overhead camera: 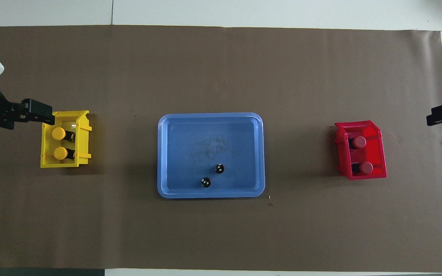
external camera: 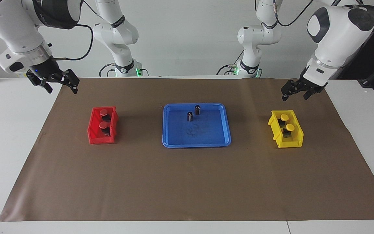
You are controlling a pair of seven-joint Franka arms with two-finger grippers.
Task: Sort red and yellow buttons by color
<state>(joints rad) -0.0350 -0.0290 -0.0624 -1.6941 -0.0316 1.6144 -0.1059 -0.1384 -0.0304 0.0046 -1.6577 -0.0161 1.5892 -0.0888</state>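
Note:
Two red buttons [external camera: 103, 112] [external camera: 103, 124] sit in the red bin [external camera: 93, 131] toward the right arm's end of the table; they also show in the overhead view [overhead camera: 359, 142] [overhead camera: 366, 167]. Two yellow buttons [external camera: 284, 117] [external camera: 290, 127] sit in the yellow bin [external camera: 290, 143] toward the left arm's end, and also show in the overhead view [overhead camera: 58, 133] [overhead camera: 60, 153]. My right gripper [external camera: 62, 91] hangs open and empty over the mat's edge, apart from the red bin. My left gripper [external camera: 294, 97] hangs open and empty over the mat beside the yellow bin.
A blue tray [external camera: 203, 135] lies mid-table between the bins, holding two dark cylinders [external camera: 197, 109] [external camera: 190, 116] without coloured caps at its side nearer the robots. A brown mat [external camera: 187, 182] covers the table.

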